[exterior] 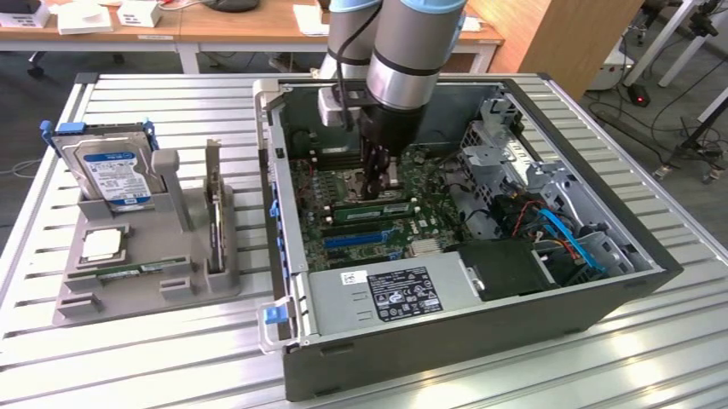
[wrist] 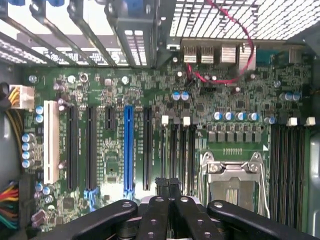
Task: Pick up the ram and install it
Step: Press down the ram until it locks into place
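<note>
My gripper [exterior: 373,183] reaches down inside the open computer case [exterior: 637,281], over the green motherboard [wrist: 115,165]. The fingers are shut together, and nothing is seen between them in the wrist view, where the gripper [wrist: 167,184] hangs over the dark memory slots [wrist: 177,150]. In the exterior view the ram [exterior: 366,209], a long thin green stick, lies along a slot just below the fingertips. I cannot tell whether they touch it. A matching green stick [exterior: 139,270] lies on the grey holder [exterior: 114,294] outside the case.
On the holder stands a blue-labelled hard drive [exterior: 112,175], with an upright card [exterior: 213,213] beside it. Inside the case are the CPU socket [wrist: 232,187], a blue expansion slot [wrist: 128,150], blue and red cables [exterior: 569,234], a drive cage [exterior: 512,162] and the power supply [exterior: 393,294].
</note>
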Robot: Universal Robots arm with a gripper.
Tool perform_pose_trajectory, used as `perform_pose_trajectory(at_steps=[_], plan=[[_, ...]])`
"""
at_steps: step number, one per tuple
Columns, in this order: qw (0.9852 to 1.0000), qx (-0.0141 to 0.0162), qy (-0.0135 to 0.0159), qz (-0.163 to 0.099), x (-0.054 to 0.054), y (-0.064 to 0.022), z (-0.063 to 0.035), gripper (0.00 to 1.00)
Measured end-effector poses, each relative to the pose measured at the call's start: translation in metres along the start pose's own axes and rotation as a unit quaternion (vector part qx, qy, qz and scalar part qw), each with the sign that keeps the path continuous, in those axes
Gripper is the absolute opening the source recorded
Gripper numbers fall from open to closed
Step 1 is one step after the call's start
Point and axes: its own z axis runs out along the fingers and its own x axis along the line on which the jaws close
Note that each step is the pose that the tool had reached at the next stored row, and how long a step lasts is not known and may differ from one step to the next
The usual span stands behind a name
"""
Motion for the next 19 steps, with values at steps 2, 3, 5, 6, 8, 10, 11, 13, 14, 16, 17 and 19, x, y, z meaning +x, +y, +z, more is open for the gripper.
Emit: perform_pose_trajectory(at_steps=[2, 3, 5, 6, 8, 10, 11, 13, 14, 16, 17, 19], plan=[[1.0000, 0.0000, -0.0001, 0.001, 0.000, 0.0028, 0.0002, 0.09], [1.0000, 0.0000, -0.0001, 0.002, 0.000, 0.0043, 0.0003, 0.09], [1.0000, 0.0001, -0.0002, 0.004, 0.000, 0.0086, 0.0006, 0.09], [1.0000, 0.0001, -0.0002, 0.005, 0.000, 0.0100, 0.0007, 0.09], [1.0000, 0.0002, -0.0003, 0.007, 0.000, 0.0143, 0.0010, 0.09], [1.0000, 0.0002, -0.0004, 0.008, 0.000, 0.0178, 0.0013, 0.09], [1.0000, 0.0002, -0.0004, 0.009, 0.000, 0.0189, 0.0014, 0.09], [1.0000, 0.0002, -0.0004, 0.010, 0.000, 0.0212, 0.0015, 0.09], [0.9999, 0.0002, -0.0004, 0.010, 0.000, 0.0224, 0.0016, 0.09], [0.9999, 0.0002, -0.0005, 0.011, 0.000, 0.0246, 0.0018, 0.09], [0.9999, 0.0002, -0.0005, 0.012, 0.000, 0.0258, 0.0019, 0.09], [0.9999, 0.0003, -0.0005, 0.013, 0.000, 0.0277, 0.0020, 0.09]])
